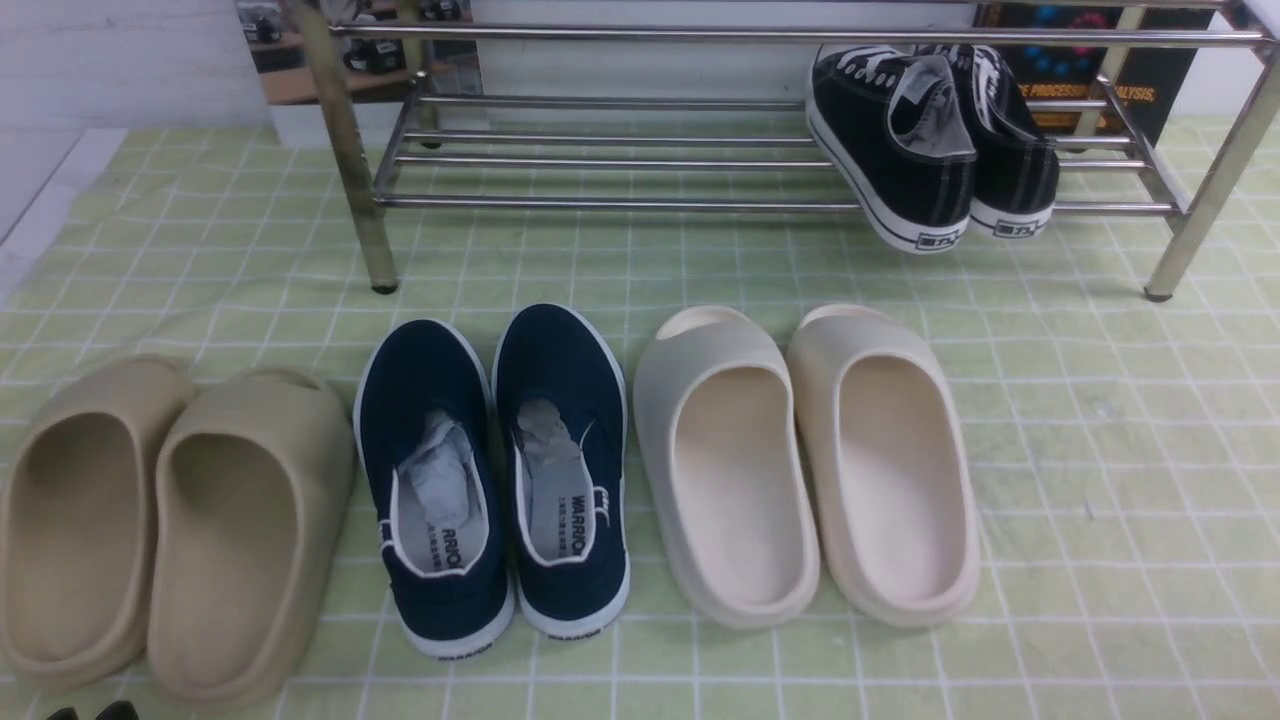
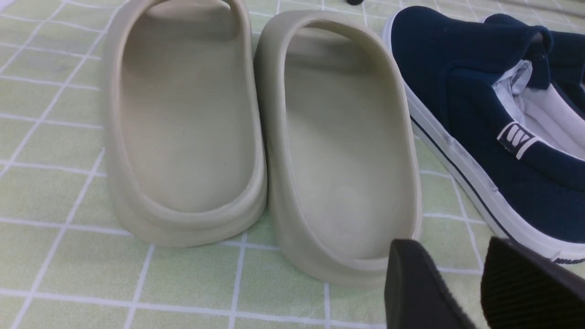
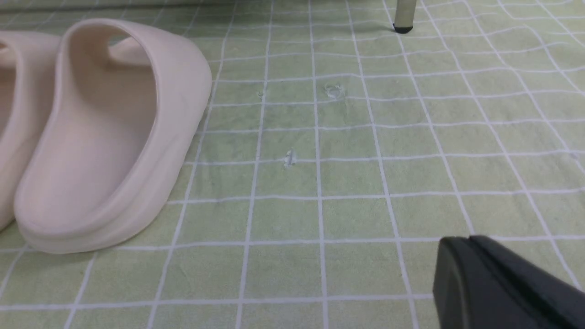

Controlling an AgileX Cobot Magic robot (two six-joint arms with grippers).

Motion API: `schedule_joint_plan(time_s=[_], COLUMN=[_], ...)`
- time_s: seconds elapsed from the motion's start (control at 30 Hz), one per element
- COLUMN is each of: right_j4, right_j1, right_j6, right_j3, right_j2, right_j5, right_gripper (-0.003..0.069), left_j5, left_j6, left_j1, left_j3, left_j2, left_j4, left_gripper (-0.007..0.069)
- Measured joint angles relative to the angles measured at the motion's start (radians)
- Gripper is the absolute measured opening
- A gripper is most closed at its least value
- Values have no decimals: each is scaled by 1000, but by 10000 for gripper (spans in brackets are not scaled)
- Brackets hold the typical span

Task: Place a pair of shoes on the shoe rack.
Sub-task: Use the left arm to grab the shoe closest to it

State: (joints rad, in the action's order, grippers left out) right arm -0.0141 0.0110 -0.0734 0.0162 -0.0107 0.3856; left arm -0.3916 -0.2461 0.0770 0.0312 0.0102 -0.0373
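The pair of shoes [image 1: 495, 470], navy slip-ons with white soles, stands side by side on the green checked cloth in front of the shoe rack [image 1: 620, 203], heels toward me. The chrome rack spans the back. My left gripper [image 2: 450, 244] hovers low, just behind the heel of the beige slide nearest the navy shoes. It is open with only cloth showing between its fingers. One navy shoe [image 2: 493, 128] lies just beside it. In the front view only its tips [image 1: 92, 712] show at the bottom edge. My right gripper [image 3: 466, 240] is shut, empty, over bare cloth.
Black lace-up sneakers [image 1: 930, 140] lean on the rack's right end. Beige slides [image 1: 170, 520] sit left of the navy pair and cream slides [image 1: 810, 460] right of it. A rack leg [image 3: 403, 16] stands beyond the right gripper, with a cream slide [image 3: 109, 137] off to one side.
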Motion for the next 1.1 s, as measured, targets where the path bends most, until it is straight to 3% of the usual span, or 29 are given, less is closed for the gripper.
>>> schedule_joint_plan(time_s=[0.5,0.97,1.1], right_j4=[0,1,1], right_j1=[0,0,0], right_j6=[0,0,0], right_j3=[0,0,0], right_j2=[0,0,0], right_j5=[0,0,0], right_gripper=[-5,0,2], left_j5=[20,480,760], left_j6=[0,-7,-233], left_j1=[0,0,0], left_j3=[0,0,-1], left_j2=[0,0,0], left_j4=[0,11,139], left_gripper=[238,238,218])
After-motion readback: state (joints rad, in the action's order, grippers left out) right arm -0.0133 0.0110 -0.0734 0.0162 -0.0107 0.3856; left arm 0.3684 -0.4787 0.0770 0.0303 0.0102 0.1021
